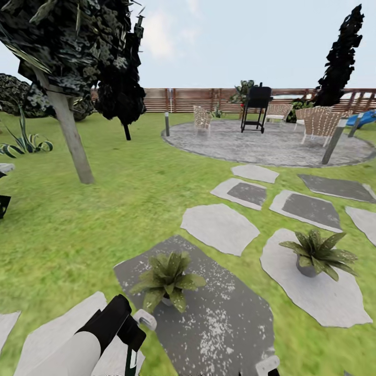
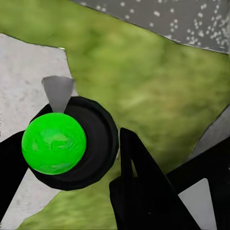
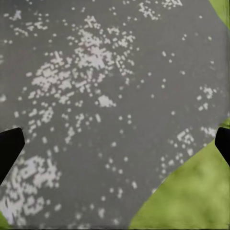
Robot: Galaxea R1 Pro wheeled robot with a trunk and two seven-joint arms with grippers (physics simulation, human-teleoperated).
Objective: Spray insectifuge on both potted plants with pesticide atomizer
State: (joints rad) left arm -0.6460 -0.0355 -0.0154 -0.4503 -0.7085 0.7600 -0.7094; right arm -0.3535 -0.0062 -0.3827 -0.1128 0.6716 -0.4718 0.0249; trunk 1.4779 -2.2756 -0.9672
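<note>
I have the pesticide atomizer (image 1: 137, 334) in my left claw (image 1: 128, 339), the fingers closed narrow on the bottle. In the left wrist view I look down its length: the round dark body with a bright green disc (image 2: 53, 143) at its end sits pinched between the black fingers (image 2: 143, 191), with lawn and pale stone far below. In the head view the dark green and white atomizer hangs just below the claw, close to the nearer potted plant (image 1: 167, 279). I judge I hold it low and forward like this so the nozzle faces that rosette, which stands just ahead of the left claw.

My right claw (image 3: 115, 143) is empty and spread wide; its two dark fingertips sit at opposite edges of the right wrist view, with nothing between them but the speckled dark stepping stone (image 3: 96, 96) beneath. It hangs out of the way, I think, since spraying needs one arm.

Each plant sits in a small grey pot. The near one's pot is nearly hidden under its leaves and stands on the dark speckled stone. The second potted plant (image 1: 316, 253) is well ahead and off to the right of both claws, on a pale stone (image 1: 324, 300), its grey pot plainly showing. I cannot tell what fills either pot beneath the leaves.
</note>
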